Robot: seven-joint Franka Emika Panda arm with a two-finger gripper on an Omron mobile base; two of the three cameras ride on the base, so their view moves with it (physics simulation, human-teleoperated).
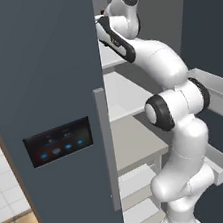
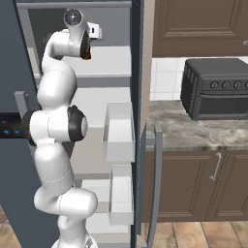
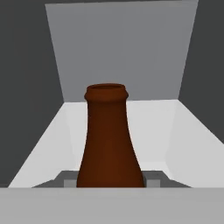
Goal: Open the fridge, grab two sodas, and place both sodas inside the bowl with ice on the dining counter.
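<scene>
fridge [image 1: 40,94] right door open | arm reaching onto top white shelf [image 2: 109,65] | gripper [image 3: 111,183] clamped on brown bottle [image 3: 109,140], upright, neck up

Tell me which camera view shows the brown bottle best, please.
The hand view shows it best: the brown bottle stands upright, close and centred on a white fridge shelf, open mouth and neck clear. In the left and right base views I cannot make the bottle out; the arm reaches onto the upper shelf there.
</scene>
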